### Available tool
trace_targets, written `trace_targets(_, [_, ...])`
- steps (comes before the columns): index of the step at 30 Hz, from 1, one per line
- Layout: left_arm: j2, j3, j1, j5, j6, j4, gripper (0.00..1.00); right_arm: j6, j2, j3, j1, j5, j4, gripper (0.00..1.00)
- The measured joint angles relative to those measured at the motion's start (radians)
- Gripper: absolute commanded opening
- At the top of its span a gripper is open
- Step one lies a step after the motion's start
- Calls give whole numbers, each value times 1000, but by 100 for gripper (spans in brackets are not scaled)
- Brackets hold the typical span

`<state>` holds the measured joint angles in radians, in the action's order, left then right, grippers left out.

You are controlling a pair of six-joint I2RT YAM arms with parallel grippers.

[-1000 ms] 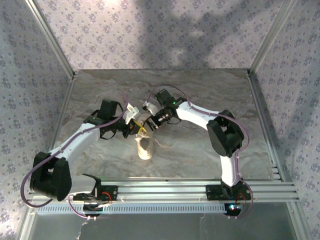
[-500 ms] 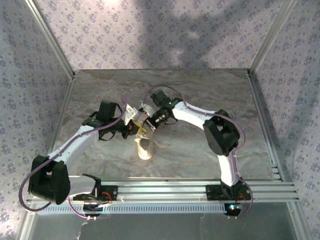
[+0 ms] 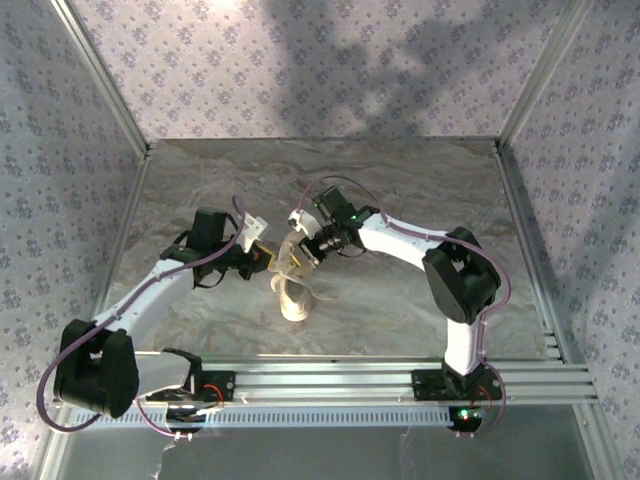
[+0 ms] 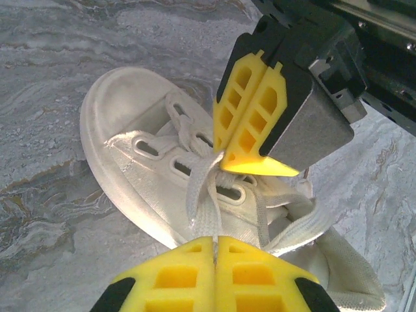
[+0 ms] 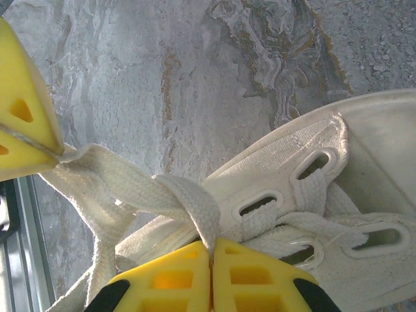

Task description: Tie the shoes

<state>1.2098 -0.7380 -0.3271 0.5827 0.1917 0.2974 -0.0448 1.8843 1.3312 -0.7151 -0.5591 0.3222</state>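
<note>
Marbled table (image 3: 400,190) bears the sneaker (image 4: 130,123); left gripper (image 4: 214,240) and right gripper (image 5: 211,250) each pinch a lace (image 4: 203,195) (jaws closed).

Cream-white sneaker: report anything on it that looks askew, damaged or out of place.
Nothing looks damaged. The cream-white low-top sneaker is simply untied: its thin white laces are drawn up off the eyelets, pinched between the shut left claw and the shut right claw.

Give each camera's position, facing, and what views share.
Top external: above, behind the bases, facing down at table; both arms show.
Left wrist: on left arm, facing down at sneaker; own jaws shut on lace.
Right wrist: on right arm, facing sneaker; own jaws shut on lace.
Shared: sneaker, in all three.
</note>
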Motion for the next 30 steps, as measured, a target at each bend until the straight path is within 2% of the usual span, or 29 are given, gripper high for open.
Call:
trace_targets(4, [0,10,0,-4,-7,-10,0,0,0,-7,1,-6,-15,11])
trace_targets(7, [-1,10,0,-3,-12,-14,0,-3,-4,-13,2,-11,-19,25])
trace_targets(13, [-18,10,0,21,-29,-40,0,-4,-59,-36,2,-13,-16,39])
trace_targets(22, [-24,10,0,34,-36,-63,0,-32,-196,-121,-35,18,2,43])
trace_targets(30, [-24,10,-2,38,-37,-65,0,-81,-176,-156,-108,101,48,44])
